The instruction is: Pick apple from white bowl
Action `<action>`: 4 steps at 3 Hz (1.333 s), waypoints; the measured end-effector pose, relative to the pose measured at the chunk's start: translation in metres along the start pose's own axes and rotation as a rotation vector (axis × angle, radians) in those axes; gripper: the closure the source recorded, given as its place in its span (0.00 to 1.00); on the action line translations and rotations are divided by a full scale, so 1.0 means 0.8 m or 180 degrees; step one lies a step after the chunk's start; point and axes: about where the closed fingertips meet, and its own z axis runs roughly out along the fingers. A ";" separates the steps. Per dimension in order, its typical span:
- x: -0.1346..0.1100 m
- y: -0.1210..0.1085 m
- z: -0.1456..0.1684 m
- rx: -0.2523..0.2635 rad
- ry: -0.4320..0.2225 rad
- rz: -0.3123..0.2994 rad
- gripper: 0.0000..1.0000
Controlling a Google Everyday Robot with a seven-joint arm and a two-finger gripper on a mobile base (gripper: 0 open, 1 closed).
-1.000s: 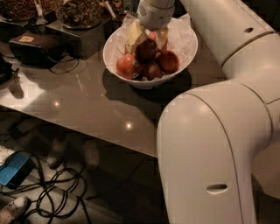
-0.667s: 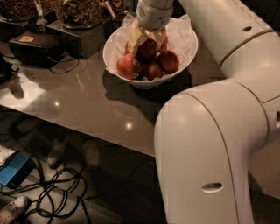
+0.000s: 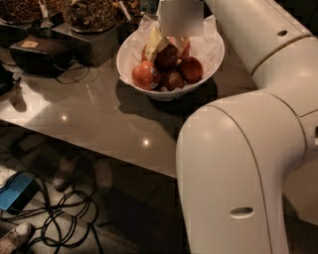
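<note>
Seemingly, the jaws were closed in the last second: the gripper (image 3: 168,48) was kept low in the bowl (image 3: 124,67), clenched around the apple (image 3: 168,58) at the pile's 12 o'clock, so the lift was judged still pending.

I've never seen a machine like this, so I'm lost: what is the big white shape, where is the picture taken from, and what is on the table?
The big white shape is the robot's single arm, seen close up from above. Where the camera is mounted is not known. The arm reaches over a grey table to a white bowl lined with paper. At the arm's end is the pincer, lowered into the bowl right at a dark red apple. Whether it holds that apple yet cannot be seen. Other red apples lie around it. To the left of the bowl stand a black box and containers of brown food. Cables lie on the floor below.
</note>
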 end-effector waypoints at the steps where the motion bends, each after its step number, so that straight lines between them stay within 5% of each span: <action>1: -0.009 0.013 -0.017 0.0008 -0.0161 -0.0128 1.00; 4: -0.007 0.099 -0.119 -0.0144 -0.0451 -0.0746 1.00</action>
